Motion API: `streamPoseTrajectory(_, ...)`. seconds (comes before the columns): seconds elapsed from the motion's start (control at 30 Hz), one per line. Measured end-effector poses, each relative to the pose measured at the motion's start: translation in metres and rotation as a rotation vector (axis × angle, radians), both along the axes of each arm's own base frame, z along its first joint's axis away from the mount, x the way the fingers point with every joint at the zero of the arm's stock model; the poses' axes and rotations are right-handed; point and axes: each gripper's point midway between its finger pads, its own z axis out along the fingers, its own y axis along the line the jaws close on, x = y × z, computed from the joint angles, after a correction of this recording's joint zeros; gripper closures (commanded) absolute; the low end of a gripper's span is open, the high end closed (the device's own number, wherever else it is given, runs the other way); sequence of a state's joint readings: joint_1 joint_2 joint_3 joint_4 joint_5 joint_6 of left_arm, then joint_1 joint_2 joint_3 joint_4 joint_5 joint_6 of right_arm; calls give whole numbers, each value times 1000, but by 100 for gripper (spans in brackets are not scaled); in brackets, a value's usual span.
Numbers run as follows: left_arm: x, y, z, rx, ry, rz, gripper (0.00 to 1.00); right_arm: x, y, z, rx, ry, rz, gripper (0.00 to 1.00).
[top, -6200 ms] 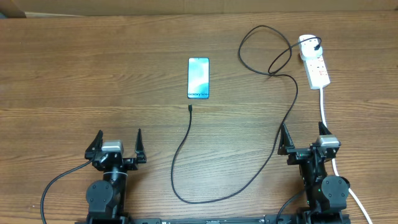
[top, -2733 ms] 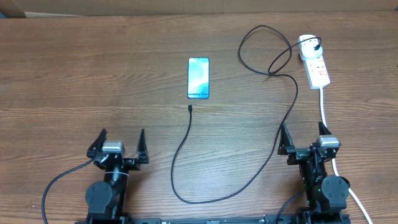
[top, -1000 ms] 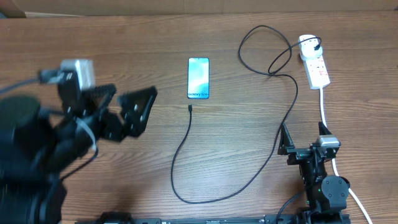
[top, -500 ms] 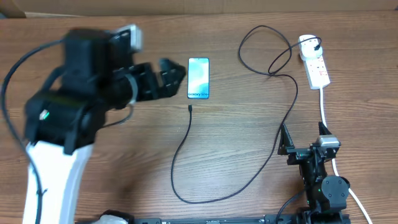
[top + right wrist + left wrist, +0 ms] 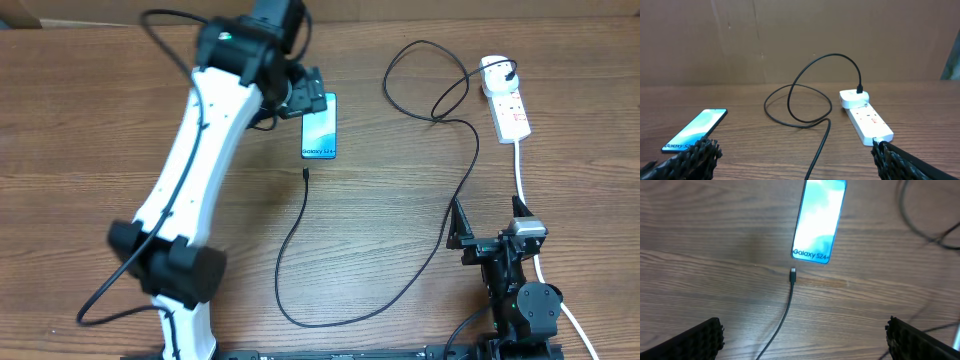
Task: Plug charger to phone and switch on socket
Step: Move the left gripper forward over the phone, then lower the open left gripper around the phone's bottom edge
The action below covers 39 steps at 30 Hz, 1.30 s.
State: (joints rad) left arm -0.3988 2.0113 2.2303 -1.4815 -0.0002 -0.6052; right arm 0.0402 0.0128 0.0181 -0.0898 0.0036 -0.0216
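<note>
Swung forward from near edge of wooden table (image 5: 80,150): white-and-black left arm (image 5: 200,150), its left gripper (image 5: 802,324) spread wide over slim teal-screened phone (image 5: 819,222), mid-table; right gripper (image 5: 792,147) parked, equally wide. White extension socket (image 5: 505,100) far right. Thin black charger cable (image 5: 790,295), tip (image 5: 793,274) just short of phone's end. Risk: nudging phone, skewing alignment. Legible: "Galaxy S24+".

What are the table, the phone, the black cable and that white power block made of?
The table looks like wood or wood-look laminate: brown grain streaks, matte. The phone has a glossy, glass-like front with a soft sheen; its body is hidden. The socket looks like smooth white moulded plastic, slightly shiny. The charger cable looks like matte black rubbery plastic.
</note>
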Motion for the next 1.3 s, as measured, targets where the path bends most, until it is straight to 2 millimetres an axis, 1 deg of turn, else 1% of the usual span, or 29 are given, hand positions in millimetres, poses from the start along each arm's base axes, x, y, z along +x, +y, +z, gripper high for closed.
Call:
streamPoseTrajectory(0.07, 2, -8, -16, 17, 31, -12, 0, 0, 0, 0, 0, 0, 0, 0)
streamPoseTrajectory(0.27, 3, -30, -49, 29, 99, -45, 0, 0, 0, 0, 0, 0, 0, 0)
streamPoseTrajectory(0.33, 5, -37, -64, 37, 123, -52, 0, 0, 0, 0, 0, 0, 0, 0)
streamPoseTrajectory(0.43, 10, -41, -84, 49, 150, -55, 0, 0, 0, 0, 0, 0, 1, 0)
streamPoseTrajectory(0.57, 25, -50, -110, 48, 148, -57, 0, 0, 0, 0, 0, 0, 0, 0)
streamPoseTrajectory(0.7, 44, -59, -129, 35, 110, -56, 0, 0, 0, 0, 0, 0, 0, 0)
streamPoseTrajectory(0.77, 50, -62, -137, 32, 102, -56, 0, 0, 0, 0, 0, 0, 0, 0)
streamPoseTrajectory(0.83, 55, -63, -148, 40, 101, -54, 0, 0, 0, 0, 0, 0, 0, 0)
streamPoseTrajectory(0.97, 64, -59, -162, 77, 84, -44, 0, 0, 0, 0, 0, 0, 0, 0)
streamPoseTrajectory(1.03, 69, -57, -165, 96, 66, -37, 0, 0, 0, 0, 0, 0, 0, 0)
streamPoseTrajectory(1.17, 82, -55, -166, 114, 14, -24, 0, 0, 0, 0, 0, 0, 0, 0)
streamPoseTrajectory(1.3, 85, -55, -165, 114, 1, -22, 0, 0, 0, 0, 0, 0, 0, 0)
